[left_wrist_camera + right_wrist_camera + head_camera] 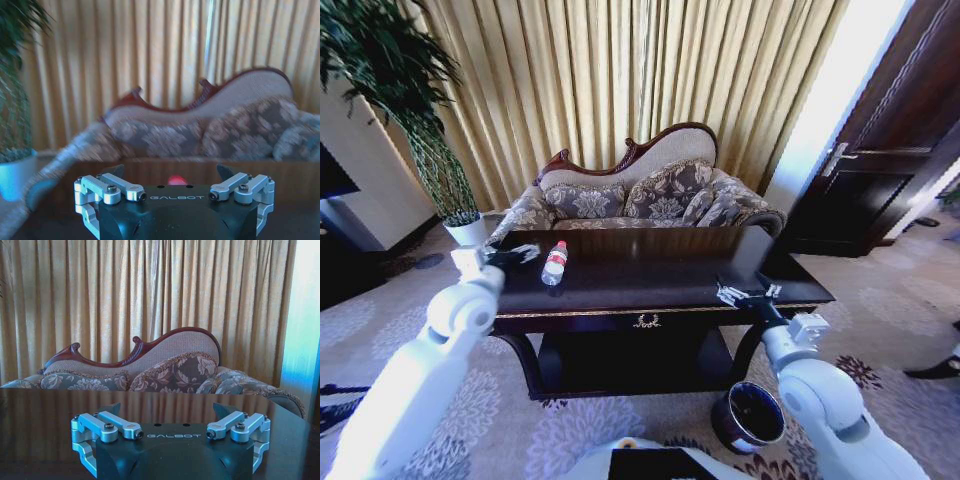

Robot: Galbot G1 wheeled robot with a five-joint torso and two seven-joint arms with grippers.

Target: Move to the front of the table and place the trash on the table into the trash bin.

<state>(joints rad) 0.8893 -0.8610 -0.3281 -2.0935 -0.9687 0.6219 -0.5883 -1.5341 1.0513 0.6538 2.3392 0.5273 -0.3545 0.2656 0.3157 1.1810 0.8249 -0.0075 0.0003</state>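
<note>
Fingers of both grippers spread empty; clear red-labelled bottle (pixel 554 262) stands on glossy dark table (pixel 650 283).

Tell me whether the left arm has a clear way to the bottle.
Probably yes: the left gripper hovers open over the table beside the bottle, with nothing between them.

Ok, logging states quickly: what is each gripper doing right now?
Left gripper: open, empty, over the table near the bottle.
Right gripper: open, empty.
</note>
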